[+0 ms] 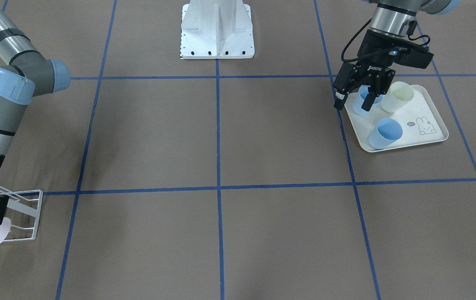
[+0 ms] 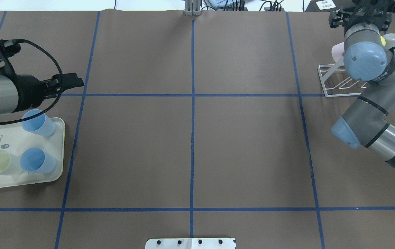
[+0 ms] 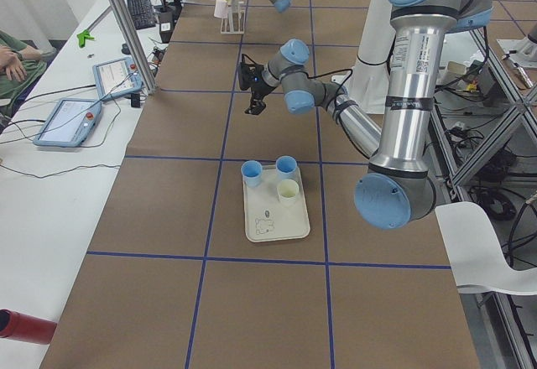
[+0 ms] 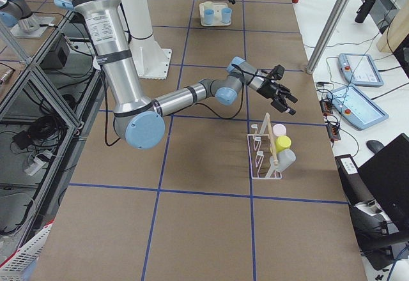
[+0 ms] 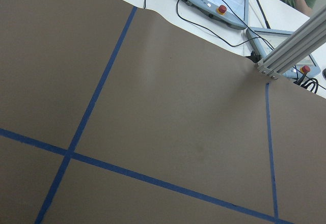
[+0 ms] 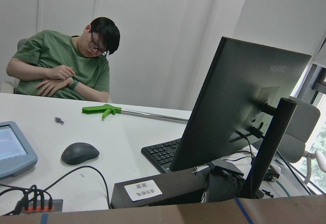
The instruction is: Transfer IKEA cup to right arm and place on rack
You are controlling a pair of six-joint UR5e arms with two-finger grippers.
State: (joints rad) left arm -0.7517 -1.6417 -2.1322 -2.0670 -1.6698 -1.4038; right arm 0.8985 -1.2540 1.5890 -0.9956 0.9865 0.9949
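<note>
Left tool [image 1: 353,106] is hovering released near the tray [image 1: 417,139] holding the blue IKEA cup [image 2: 40,122]; right tool [image 4: 286,102] is moving released by the rack [image 4: 262,156]. Risk: off-centre descent knocking neighbouring cups [image 2: 36,160] over.

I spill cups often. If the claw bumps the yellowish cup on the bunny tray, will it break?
The yellowish cup stands upright, taller than wide, so a bump could tip it. It looks like thin plastic: probably light, unlikely to break. Being round, it might roll until the rim of the tray stops it.
</note>
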